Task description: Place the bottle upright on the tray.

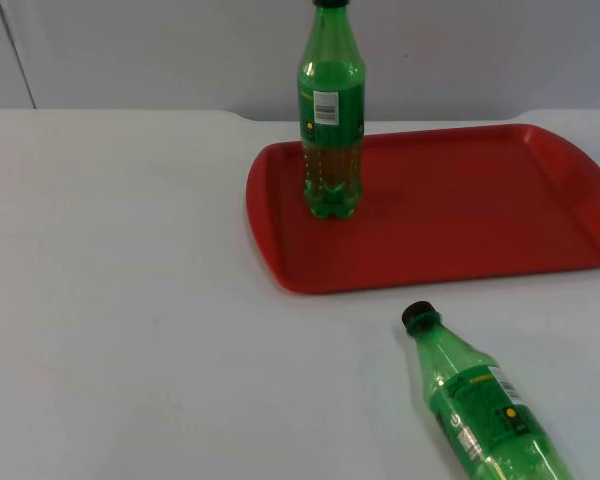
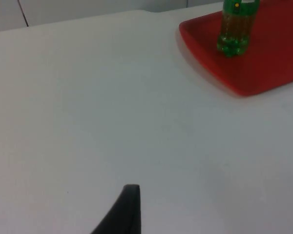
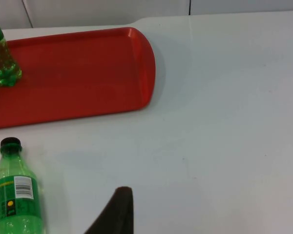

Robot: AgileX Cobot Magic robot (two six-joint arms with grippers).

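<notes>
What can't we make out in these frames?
- Lying bottle: its base is cut off by the top view's edge.
- Standing bottle: its cap runs past the top view's edge.
- Red tray: its right end is cut off in the top view.
- Left gripper and right gripper: one fingertip each, so open or shut cannot be told.

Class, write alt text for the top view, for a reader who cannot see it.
A green plastic bottle stands upright at the left end of a red plastic tray on a white table top. A second green plastic bottle with a black cap lies on its side in front of the tray.
</notes>
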